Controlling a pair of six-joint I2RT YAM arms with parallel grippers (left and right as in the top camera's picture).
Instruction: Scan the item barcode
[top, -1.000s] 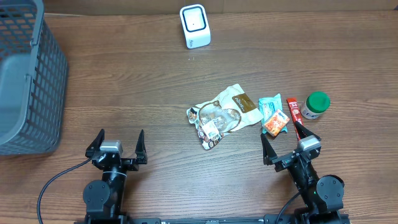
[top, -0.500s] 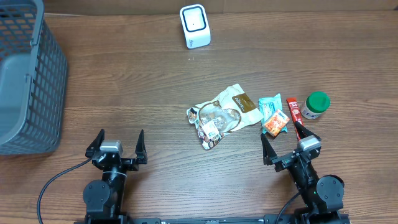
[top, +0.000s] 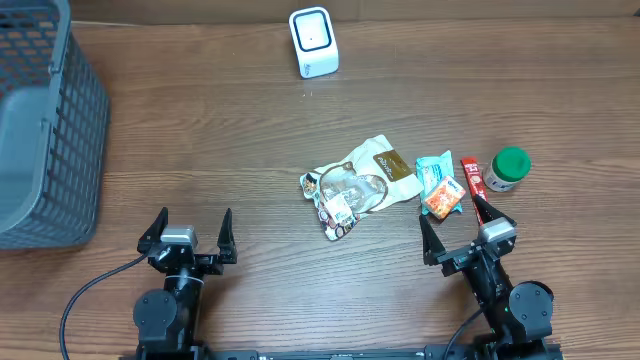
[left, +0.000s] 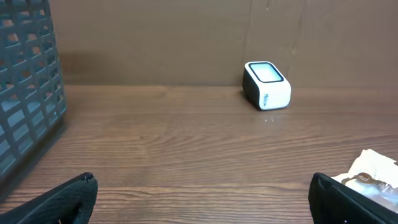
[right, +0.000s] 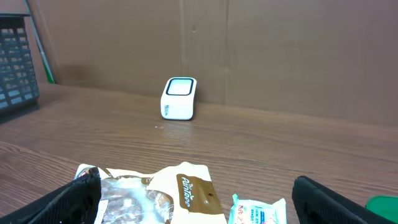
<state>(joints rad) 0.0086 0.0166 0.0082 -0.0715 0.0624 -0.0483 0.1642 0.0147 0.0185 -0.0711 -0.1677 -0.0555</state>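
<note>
**Both pincers wide and empty; items lie untouched in front of the right arm**

At your far left, the grey mesh basket stands on the table, partly cut off by the edge of the overhead view. The left wrist camera shows its slotted wall on the left.

Your left pincer sits at the near edge of the table with its jaws spread wide and nothing between them. Only bare wood lies in front of it.

The white barcode scanner stands at the far edge, a little left of centre. It is well apart from both arms and from the items.

Right of centre lies a crumpled snack bag with a brown label panel, flat on the table. Just beside it to the right is a teal packet, with an orange packet touching its near side. A red stick pack lies next to those.

Your right pincer is just on the near side of this cluster, jaws fully apart and gripping nothing. One fingertip looks close to the red stick pack from overhead, but it hangs well above it.

Farthest right, a small jar with a green lid stands upright beside the red stick pack.
</note>
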